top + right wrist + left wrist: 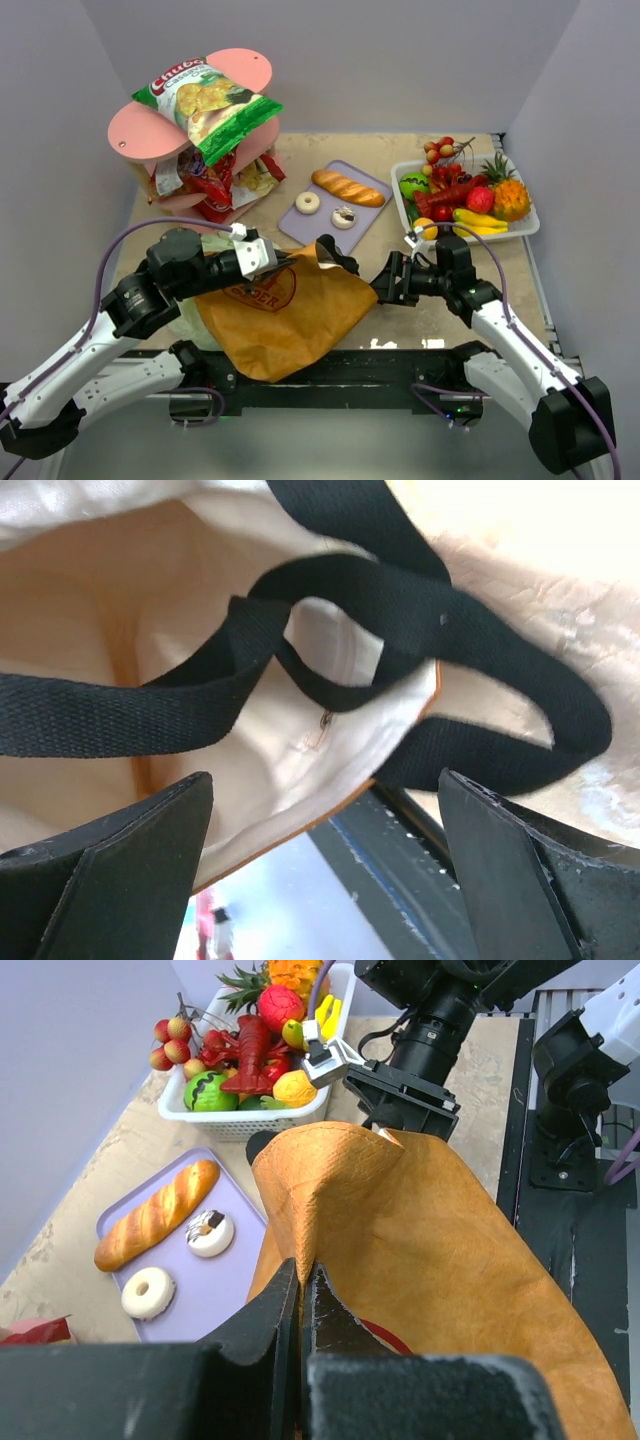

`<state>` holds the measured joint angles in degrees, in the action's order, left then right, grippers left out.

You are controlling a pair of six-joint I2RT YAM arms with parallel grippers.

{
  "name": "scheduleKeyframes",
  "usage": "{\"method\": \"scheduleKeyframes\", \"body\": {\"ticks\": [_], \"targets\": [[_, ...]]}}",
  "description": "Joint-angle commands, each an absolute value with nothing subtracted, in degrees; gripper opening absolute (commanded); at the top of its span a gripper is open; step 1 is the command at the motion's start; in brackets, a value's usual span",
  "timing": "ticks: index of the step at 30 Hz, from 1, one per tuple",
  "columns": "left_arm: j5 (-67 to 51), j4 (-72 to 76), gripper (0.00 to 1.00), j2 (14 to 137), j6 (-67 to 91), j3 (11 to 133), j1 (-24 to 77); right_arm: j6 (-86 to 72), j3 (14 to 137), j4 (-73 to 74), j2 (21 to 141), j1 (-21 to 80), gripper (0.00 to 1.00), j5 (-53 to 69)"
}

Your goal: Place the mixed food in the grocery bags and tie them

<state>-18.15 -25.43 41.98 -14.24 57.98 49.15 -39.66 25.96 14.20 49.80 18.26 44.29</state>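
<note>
Left claw (303, 1270) is pinched shut on the top fold of the brown paper bag (290, 320), which lies slumped at the table's 6 o'clock edge. At the bag's 2 o'clock, the right claw (325, 775) stands apart, with the black straps (400, 600) just ahead between its fingers. The bread loaf (348, 188) rests on a purple tray (372, 215) at 12 o'clock. The chips bag (210, 105) tops a pink stand (135, 135) at 10 o'clock.

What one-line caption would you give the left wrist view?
Left gripper pinches the brown bag at its near rim; right gripper meets the far rim.
</note>
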Motion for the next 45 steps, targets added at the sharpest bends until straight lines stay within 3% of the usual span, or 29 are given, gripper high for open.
{"method": "scheduleKeyframes", "body": {"ticks": [1, 16, 19, 23, 28, 31, 32, 34, 35, 38, 39, 40, 41, 43, 44, 45], "targets": [[-17.49, -21.18, 0.0, 41.75, -15.91, 60.65, 48.78, -48.23, 23.22, 10.82, 48.95, 18.11, 0.98, 44.91], [-19.6, -13.45, 0.0, 41.75, -14.77, 55.37, 48.78, -73.36, 16.09, -7.1, 44.13, 18.19, 0.96, 47.72], [-20.04, -11.26, 0.0, 41.84, -14.5, 54.41, 48.78, -75.23, 15.65, -8.17, 42.46, 18.19, 0.92, 47.64], [-20.65, -8.27, 0.0, 41.4, -13.63, 52.65, 48.78, -78.21, 15.38, -11.68, 40.35, 18.19, 0.69, 48.08], [-20.48, -3.44, 0.0, 39.91, -11.43, 48.7, 48.78, -84.45, 13.8, -18.18, 37.1, 18.19, 0.56, 48.52], [-19.6, -2.72, 0.0, 39.64, -11.16, 47.64, 48.78, -84.73, 14.24, -18.02, 34.9, 18.19, 0.41, 48.6], [-19.34, -2.9, 0.0, 39.46, -11.08, 47.55, 48.78, -84.29, 14.67, -17.58, 34.37, 18.19, 0.28, 48.52], [-18.81, -3.25, 0.0, 39.2, -10.99, 47.37, 48.78, -80.8, 16.87, -13.57, 33.31, 18.19, 0.16, 47.64], [-18.2, -3.51, 0.0, 38.94, -10.9, 47.55, 48.87, -79.21, 17.75, -11.71, 33.22, 18.19, 0.05, 47.29], [-17.58, -5.01, 0.0, 38.5, -10.02, 48.07, 48.78, -72.18, 22.31, -5.64, 34.01, 18.11, 0.0, 45.36], [-17.67, -5.44, 0.05, 38.32, -9.32, 48.25, 48.78, -70.16, 25.46, -4.06, 34.36, 18.19, 0.0, 44.66], [-17.93, -6.58, 0.17, 38.23, -9.06, 48.34, 48.78, -65.79, 27.32, -0.91, 35.41, 18.11, 0.0, 43.34], [-18.02, -7.11, 0.45, 38.06, -8.62, 48.6, 48.78, -63.13, 29.42, 1.47, 35.85, 18.11, 0.0, 42.37], [-18.37, -8.69, 0.65, 37.88, -7.12, 49.3, 48.78, -54.46, 35.84, 7.87, 37.34, 18.11, 0.0, 40.88], [-18.37, -8.96, 0.8, 37.62, -6.51, 49.83, 48.78, -51.36, 38.12, 10.35, 37.96, 18.11, 0.0, 38.95], [-18.28, -9.31, 0.87, 37.44, -5.11, 50.01, 48.78, -48.2, 42.23, 12.63, 38.49, 18.19, 0.0, 38.33]]}}
